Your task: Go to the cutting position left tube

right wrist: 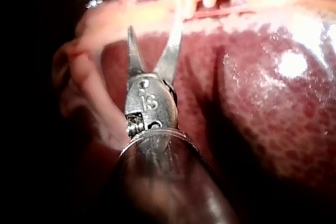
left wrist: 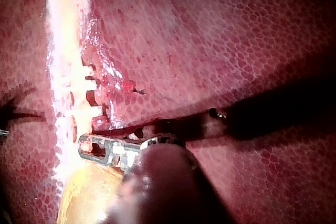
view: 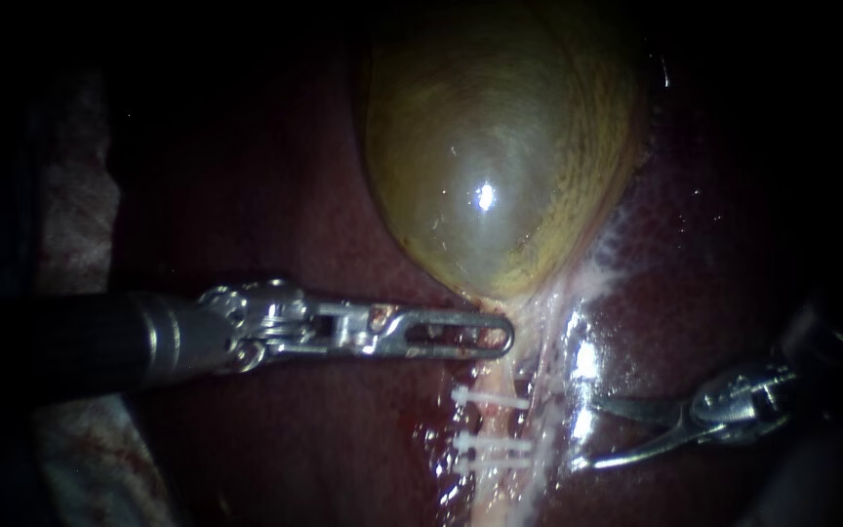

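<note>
Liver (view: 295,224) all round. Gallbladder (view: 490,146) hangs above, its neck tapering down. Left instrument (view: 500,337): jaws closed flat at the neck; any hold not discernible. Right instrument (view: 585,431) is nearer the job, its blades gaping wide and holding nothing. Left tube (view: 504,425) lies just beyond the blade tips, toward the left instrument's side, and runs lengthwise down from the neck, across the blades' line. Clips (view: 485,400) cross the tube. The bare stretch between them looks like the target.
</note>
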`<state>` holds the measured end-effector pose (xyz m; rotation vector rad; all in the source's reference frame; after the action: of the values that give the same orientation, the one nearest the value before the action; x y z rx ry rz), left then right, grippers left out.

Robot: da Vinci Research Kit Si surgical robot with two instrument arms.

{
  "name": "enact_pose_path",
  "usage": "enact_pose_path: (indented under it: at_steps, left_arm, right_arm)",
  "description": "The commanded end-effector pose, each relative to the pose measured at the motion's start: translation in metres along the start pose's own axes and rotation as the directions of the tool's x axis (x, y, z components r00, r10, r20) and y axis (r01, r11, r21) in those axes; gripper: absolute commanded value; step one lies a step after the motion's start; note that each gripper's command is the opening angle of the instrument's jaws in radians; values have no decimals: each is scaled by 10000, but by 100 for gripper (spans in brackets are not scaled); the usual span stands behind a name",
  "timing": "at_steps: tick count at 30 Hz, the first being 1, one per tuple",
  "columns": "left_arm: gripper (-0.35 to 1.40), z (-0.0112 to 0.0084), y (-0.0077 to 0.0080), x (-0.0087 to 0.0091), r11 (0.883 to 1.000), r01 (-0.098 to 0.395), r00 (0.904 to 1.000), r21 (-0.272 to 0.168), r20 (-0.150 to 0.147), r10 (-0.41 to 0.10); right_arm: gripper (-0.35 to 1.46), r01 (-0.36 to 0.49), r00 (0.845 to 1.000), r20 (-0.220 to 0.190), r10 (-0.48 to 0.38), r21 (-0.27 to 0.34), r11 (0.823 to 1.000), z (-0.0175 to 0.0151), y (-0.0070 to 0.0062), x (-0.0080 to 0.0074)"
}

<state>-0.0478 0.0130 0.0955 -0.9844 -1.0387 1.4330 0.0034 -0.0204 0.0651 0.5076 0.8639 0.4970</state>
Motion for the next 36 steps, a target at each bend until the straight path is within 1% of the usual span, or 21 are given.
enact_pose_path:
  at_steps: [1, 8, 15, 19, 22, 25, 30, 31, 33, 36]
  left_arm:
    - [-35, 0, 0, 0, 10000, 1, 10000, -21, 10, -1]
    - [-35, -5, 2, 0, 10000, 7, 10000, -38, 35, -7]
    - [-35, -15, 8, -5, 10000, 23, 10000, -71, 84, -22]
    - [-35, -20, 15, -10, 9999, 36, 9999, -108, 132, -35]
    - [-35, -26, 22, -12, 9999, 57, 9999, -130, 163, -55]
    - [-35, -32, 27, -13, 9999, 83, 9998, -150, 193, -80]
    - [-35, -39, 35, -14, 9998, 115, 9997, -176, 230, -111]
    - [-35, -40, 36, -15, 9998, 119, 9997, -178, 234, -115]
    - [-35, -41, 38, -16, 9998, 124, 9996, -182, 240, -119]
    - [-35, -42, 40, -17, 9997, 127, 9996, -184, 243, -122]
  right_arm:
    - [144, -6, 10000, 1, 6, 1, 10000, 0, 0, 0]
    - [144, -189, 9998, -12, 189, 0, 9998, 2, 0, 1]
    - [144, -905, 9959, -63, 905, 18, 9959, 4, -1, 1]
    - [144, -1663, 9860, -113, 1664, 115, 9860, 4, -1, 2]
    - [144, -1955, 9806, -129, 1957, 156, 9806, 5, -1, 2]
    - [143, -2414, 9702, -148, 2418, 264, 9701, 7, -3, 3]
    - [141, -3013, 9530, -122, 3027, 650, 9513, 12, -6, 4]
    - [139, -3010, 9532, -85, 3023, 704, 9510, 13, -7, 4]
    - [139, -3171, 9482, 75, 3176, 802, 9450, 16, -9, 4]
    - [138, -3401, 9403, 470, 3371, 872, 9364, 22, -11, 4]
